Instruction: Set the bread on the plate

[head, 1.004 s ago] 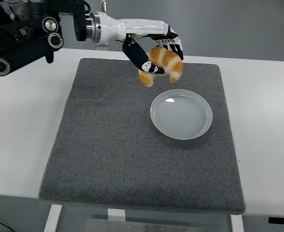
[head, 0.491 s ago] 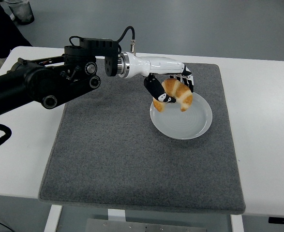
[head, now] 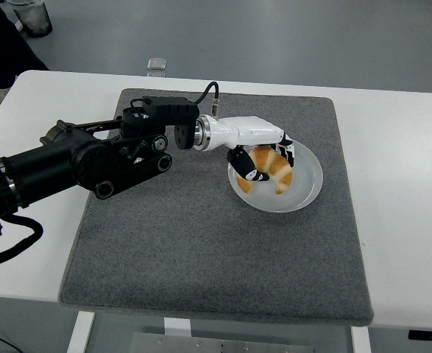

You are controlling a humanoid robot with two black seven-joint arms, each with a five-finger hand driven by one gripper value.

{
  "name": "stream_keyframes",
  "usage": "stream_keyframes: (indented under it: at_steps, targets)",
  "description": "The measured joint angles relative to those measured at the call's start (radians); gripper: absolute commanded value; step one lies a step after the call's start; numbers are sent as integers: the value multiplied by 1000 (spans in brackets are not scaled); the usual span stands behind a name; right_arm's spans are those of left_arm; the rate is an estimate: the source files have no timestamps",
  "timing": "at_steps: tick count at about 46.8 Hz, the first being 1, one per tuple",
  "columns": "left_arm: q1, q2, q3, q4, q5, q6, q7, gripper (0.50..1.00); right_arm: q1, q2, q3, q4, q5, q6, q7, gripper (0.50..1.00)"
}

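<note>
A golden croissant [head: 273, 169] is held in my left hand [head: 263, 163], whose fingers curl around it over the left half of the white plate [head: 308, 183]. The croissant hangs low, at or just above the plate's surface; contact cannot be told. The plate lies on the grey mat [head: 171, 235], right of its middle. My black left arm [head: 90, 158] reaches in from the left edge. The right arm does not show.
The mat covers most of the white table [head: 407, 184]. A small grey object [head: 156, 64] lies on the floor past the table's far edge. A dark shape and a container [head: 30, 15] stand at the top left corner.
My left hand carried the croissant from high above the mat's far side down and towards me onto the plate's left half. The arm has dropped low over the mat.
</note>
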Motion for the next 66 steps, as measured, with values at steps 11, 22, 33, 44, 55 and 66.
stream_keyframes:
  at_steps: [11,22,33,44,55,66]
  targets:
    - [11,-14,3,29,14,23,9,500,0,0,0,0,0,0,0,952]
    - [14,-18,6,38,17,25,26,500,0,0,0,0,0,0,0,952]
    - [14,-18,23,46,18,26,40,500,0,0,0,0,0,0,0,952]
    - [15,-18,23,51,18,26,42,500,0,0,0,0,0,0,0,952]
    - [20,-18,23,58,5,35,42,822,0,0,0,0,0,0,0,952]
    - [27,-18,23,59,-6,68,43,992,0,0,0,0,0,0,0,952]
